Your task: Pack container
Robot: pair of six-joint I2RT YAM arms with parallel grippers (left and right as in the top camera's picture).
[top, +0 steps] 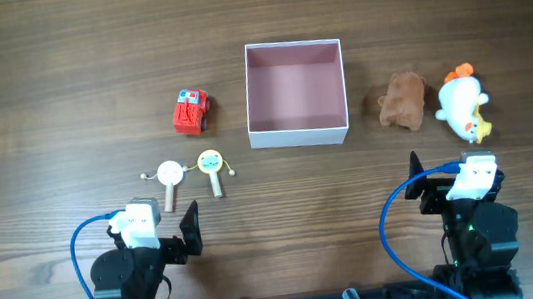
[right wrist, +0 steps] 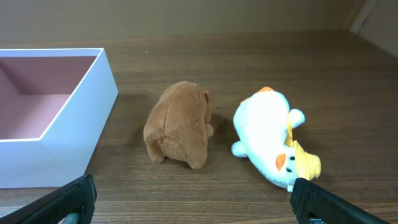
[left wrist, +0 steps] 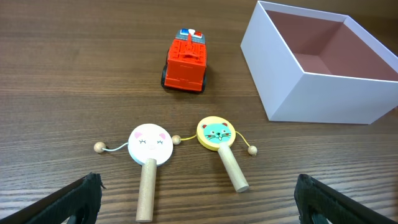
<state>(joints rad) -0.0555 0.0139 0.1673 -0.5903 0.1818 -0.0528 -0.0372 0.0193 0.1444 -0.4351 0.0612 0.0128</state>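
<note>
Quick headcount: one container (top: 297, 136), the white box with the pink inside. One red toy truck (top: 191, 112). Two little wooden rattle drums with cat faces, a white one (top: 170, 174) and a yellow one (top: 211, 162). Two plushies, a brown one (top: 403, 102) and a white bird (top: 462, 107) with orange feet. The brown one is maybe a bear, but its face is turned away so I can't really say. That's five toys plus the one box.
</note>
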